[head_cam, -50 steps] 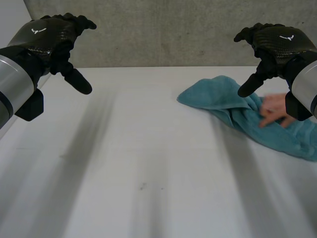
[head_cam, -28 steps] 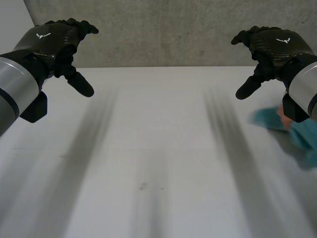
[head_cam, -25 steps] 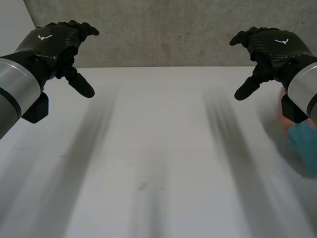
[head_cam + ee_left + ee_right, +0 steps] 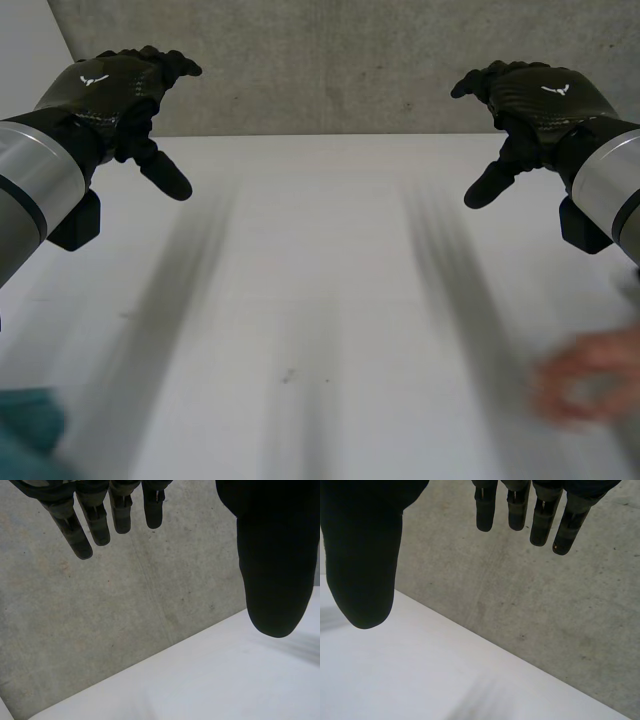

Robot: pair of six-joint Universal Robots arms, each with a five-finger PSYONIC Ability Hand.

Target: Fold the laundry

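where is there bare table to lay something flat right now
The whole middle of the white table is bare, from the concrete wall to the near edge, between the left hand and right hand, both open and held above it. Avoid the near left corner, where teal cloth pokes in, and the near right, where a person's hand is.

The teal towel [image 4: 25,432] has left the table's [image 4: 320,250] right side and now shows at its near-left corner.
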